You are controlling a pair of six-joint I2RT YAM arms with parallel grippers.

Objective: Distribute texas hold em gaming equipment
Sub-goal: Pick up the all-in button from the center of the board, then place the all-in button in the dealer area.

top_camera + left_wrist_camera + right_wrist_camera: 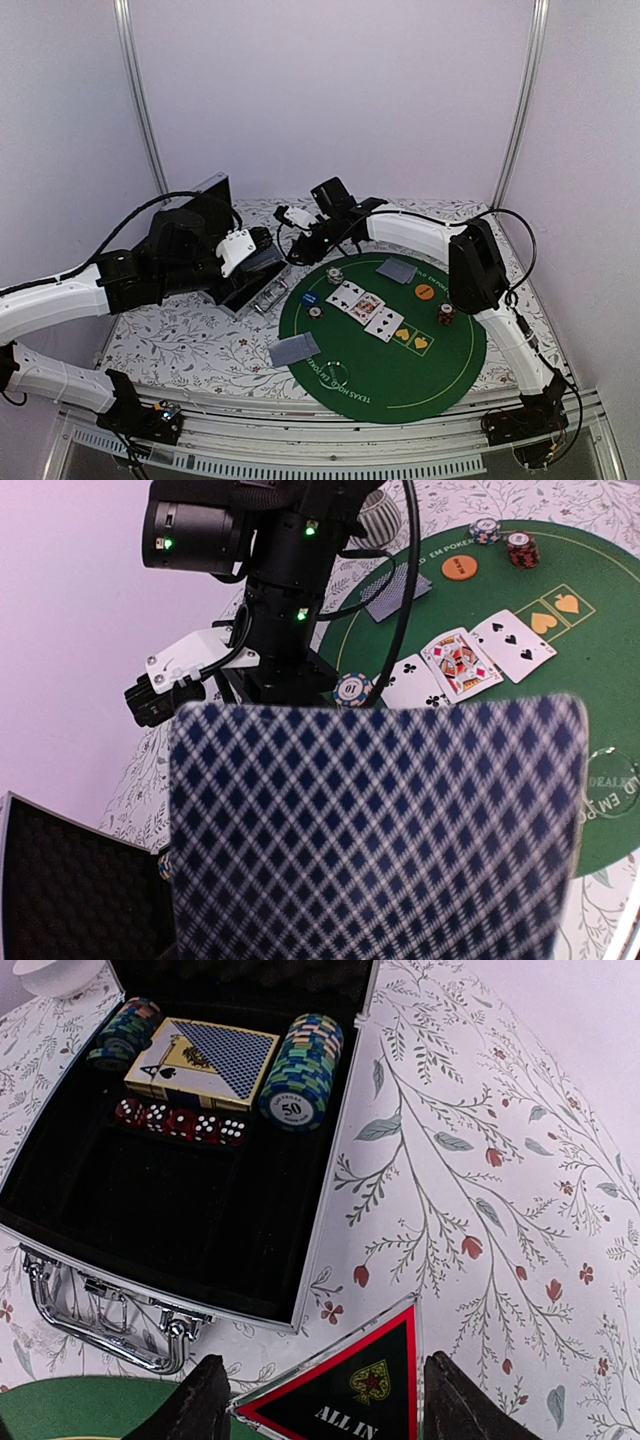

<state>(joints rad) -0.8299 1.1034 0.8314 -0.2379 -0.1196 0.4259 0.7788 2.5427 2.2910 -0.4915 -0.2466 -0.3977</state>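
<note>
Holding: the left gripper (255, 245) grasps a grey-blue-backed deck of cards. Its diamond-patterned back fills the lower part of the left wrist view and hides the fingers.
Deck's place: raised over the open case, clear of the mat.
Clamped: the right gripper (325, 1400) is closed on the black, red-edged triangle (345, 1385) lettered "ALL IN", with a dark finger (200, 1400) against each side.
Triangle's place: above the flowered tablecloth (480, 1210), just beside the case's front corner.
Case: the aluminium case (320, 1220) stands open with its lid up. Its black lining holds a boxed deck (200, 1060), two rolls of chips (300, 1070) and a row of red dice (180, 1125).
Mat: a round green mat (440, 370) lies to the right of the case.
Face-up cards: a diagonal row (365, 305) crosses the mat's centre.
Face-down cards: one card (397, 270) lies at the mat's far side, and another (295, 350) overlaps its near-left rim.
Chip stacks: one striped stack (335, 275) sits at the far-left edge of the mat and a second (447, 315) at the right.
Discs: an orange disc (424, 291) lies near the far face-down card. A blue disc (310, 298) and a white disc (316, 312) sit close together at the left.
</note>
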